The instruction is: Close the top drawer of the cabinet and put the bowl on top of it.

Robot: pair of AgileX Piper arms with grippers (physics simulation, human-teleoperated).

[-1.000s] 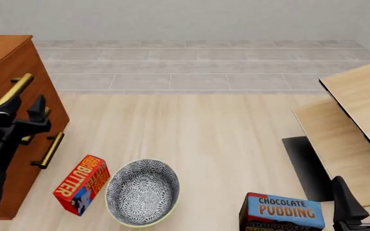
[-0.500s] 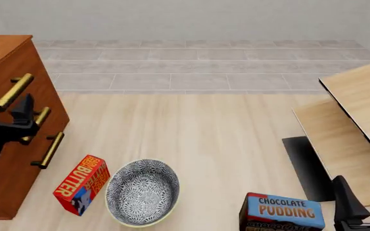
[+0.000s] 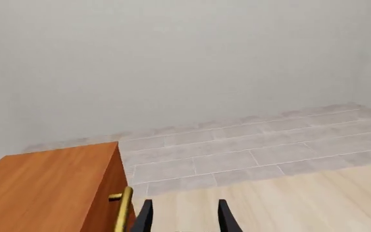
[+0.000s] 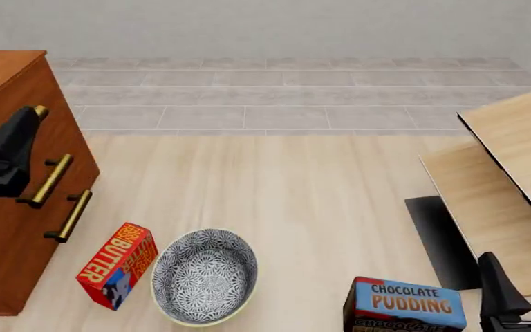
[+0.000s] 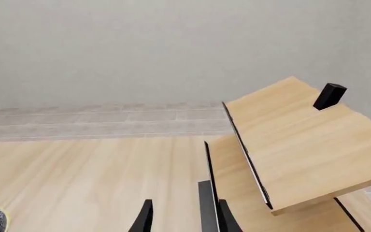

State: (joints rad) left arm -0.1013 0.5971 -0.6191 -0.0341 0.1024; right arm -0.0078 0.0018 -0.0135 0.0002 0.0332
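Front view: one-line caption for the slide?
Left gripper at the cabinet by the top drawer handle; bowl sits on the table between butter box and pudding box.

**Left wrist: cabinet corner and handle tip**

Shows reddish-brown wooden cabinet [image 3: 50, 191] with flat top, brass bar handle [image 3: 122, 211] beside two black fingertips [image 3: 145, 218] of left gripper [image 3: 184, 220], spread apart. Beyond: pale wood table [image 3: 301, 198], grey tiled floor [image 3: 250, 145], plain wall [image 3: 185, 63].
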